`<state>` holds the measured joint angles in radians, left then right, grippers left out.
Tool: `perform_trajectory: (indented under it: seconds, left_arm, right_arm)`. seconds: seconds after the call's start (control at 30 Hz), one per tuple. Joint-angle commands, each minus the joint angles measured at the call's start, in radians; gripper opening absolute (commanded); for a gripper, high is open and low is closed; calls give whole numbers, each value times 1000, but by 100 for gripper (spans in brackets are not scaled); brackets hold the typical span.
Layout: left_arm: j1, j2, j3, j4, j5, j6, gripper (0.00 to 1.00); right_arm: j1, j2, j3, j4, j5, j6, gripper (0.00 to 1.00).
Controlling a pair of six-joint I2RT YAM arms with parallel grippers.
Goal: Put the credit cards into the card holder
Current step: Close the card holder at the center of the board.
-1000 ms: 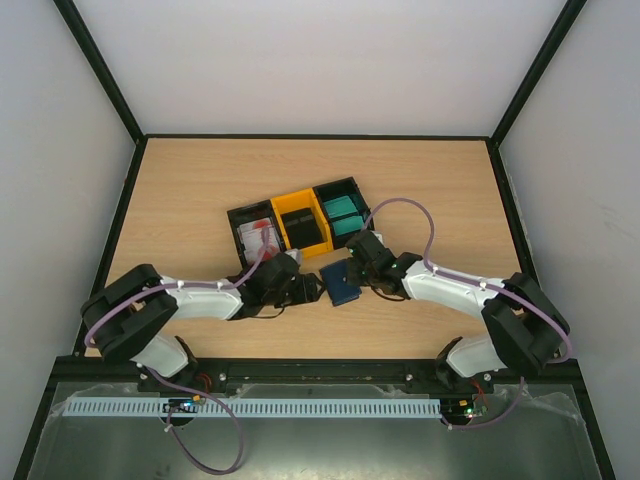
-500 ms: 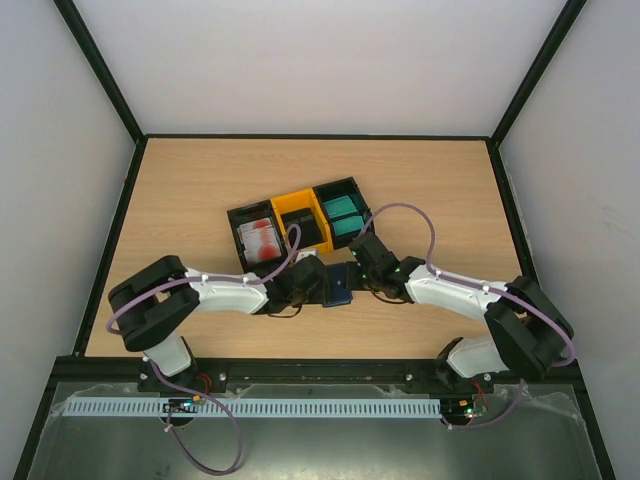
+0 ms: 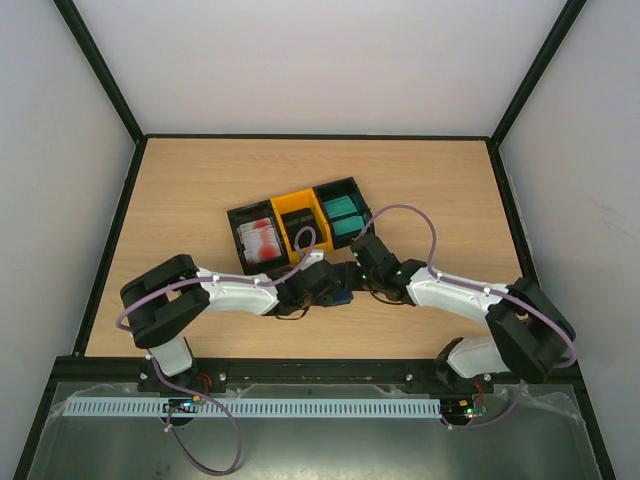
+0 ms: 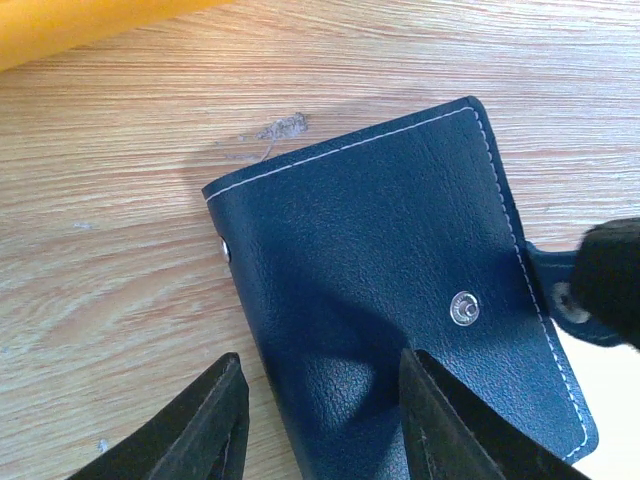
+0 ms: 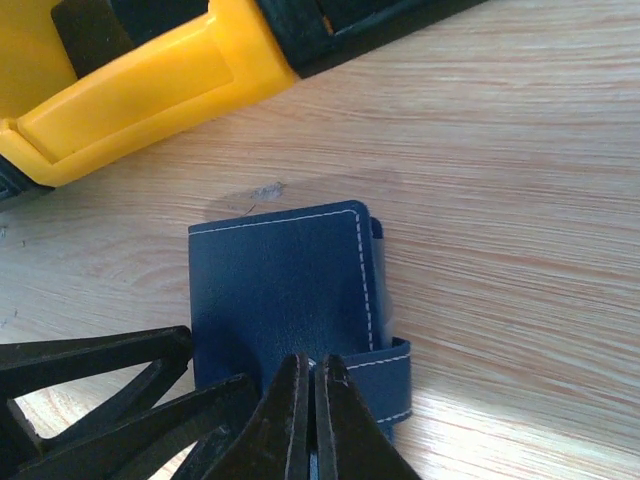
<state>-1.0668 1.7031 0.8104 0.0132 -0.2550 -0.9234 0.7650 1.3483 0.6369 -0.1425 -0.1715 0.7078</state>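
Left wrist, card holder [image 4: 400, 290] tilted near-vertical, tab [image 4: 541, 268] rightward

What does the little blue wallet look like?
The card holder is dark navy, leather-looking, with pale stitching along its edges and a silver snap on its cover. It lies folded shut, flat on the wooden table, near the yellow bin. Its snap tab is undone, pinched by the shut right gripper. The open left gripper straddles one edge.
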Motion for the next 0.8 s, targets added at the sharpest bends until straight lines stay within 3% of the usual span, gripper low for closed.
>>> perform_trajectory:
  seconds: [0.0,0.77]
  left_arm:
    - [-4,23,-36,-58,-8,6,43]
    - [19,-11,-80,7,48,5,42]
  right_arm:
    - [-4,43,-31,75,-62,14,2]
    - [-4,109,-38,146,-77,44,2]
